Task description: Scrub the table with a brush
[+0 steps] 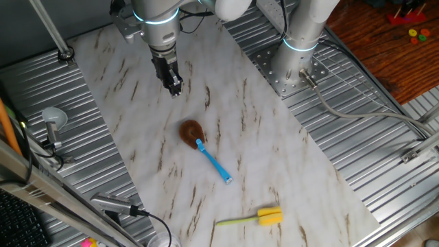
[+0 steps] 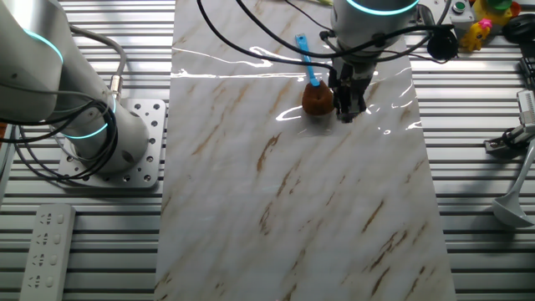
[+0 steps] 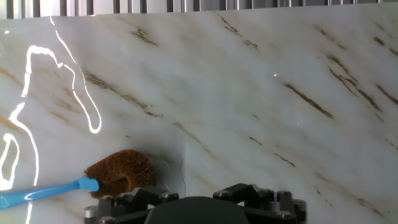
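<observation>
Right now our gripper (image 1: 174, 88) hangs empty, fingers seemingly near-closed, just up-table of the brush (image 1: 204, 149), whose blue handle runs away from us across the table (image 1: 288, 171).

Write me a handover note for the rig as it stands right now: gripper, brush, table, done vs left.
Gripper: empty, above the table, short of the brush; jaws look close together, but open or shut is unclear.
Brush: lying flat mid-sheet on the table, brown bristle head toward the gripper, light-blue handle pointing away from it. Not touched.
Yellow brush: also on the sheet, near the edge, beyond the blue handle. Not the one to use.
Done: nothing visible beyond the approach.
Left: grasp the brush, likely by the blue handle, then scrub the marble sheet.
</observation>
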`<state>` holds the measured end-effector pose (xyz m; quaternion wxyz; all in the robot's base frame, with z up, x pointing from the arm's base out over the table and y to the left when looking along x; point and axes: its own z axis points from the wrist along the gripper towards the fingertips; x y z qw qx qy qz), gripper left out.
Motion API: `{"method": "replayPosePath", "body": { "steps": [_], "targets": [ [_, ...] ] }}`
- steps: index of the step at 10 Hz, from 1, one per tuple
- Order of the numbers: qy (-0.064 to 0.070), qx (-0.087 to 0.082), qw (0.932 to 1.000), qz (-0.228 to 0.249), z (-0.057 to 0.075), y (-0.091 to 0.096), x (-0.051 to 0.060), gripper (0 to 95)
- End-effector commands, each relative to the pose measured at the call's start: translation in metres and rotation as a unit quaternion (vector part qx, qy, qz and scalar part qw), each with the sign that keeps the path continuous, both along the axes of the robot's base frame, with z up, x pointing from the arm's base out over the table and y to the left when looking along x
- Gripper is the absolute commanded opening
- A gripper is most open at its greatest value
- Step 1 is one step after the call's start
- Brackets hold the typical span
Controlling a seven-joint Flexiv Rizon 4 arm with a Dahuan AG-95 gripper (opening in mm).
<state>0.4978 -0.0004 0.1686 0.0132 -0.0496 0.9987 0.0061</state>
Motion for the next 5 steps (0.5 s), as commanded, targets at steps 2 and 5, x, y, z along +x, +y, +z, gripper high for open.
{"method": "replayPosePath", "body": {
  "steps": [2, 5],
  "targets": [
    [0.000, 0.000, 1.0000, 0.000, 0.0002, 0.0000, -0.0004, 0.0],
    [0.000, 0.000, 1.0000, 0.000, 0.0001, -0.0001, -0.0006, 0.0]
  ]
}}
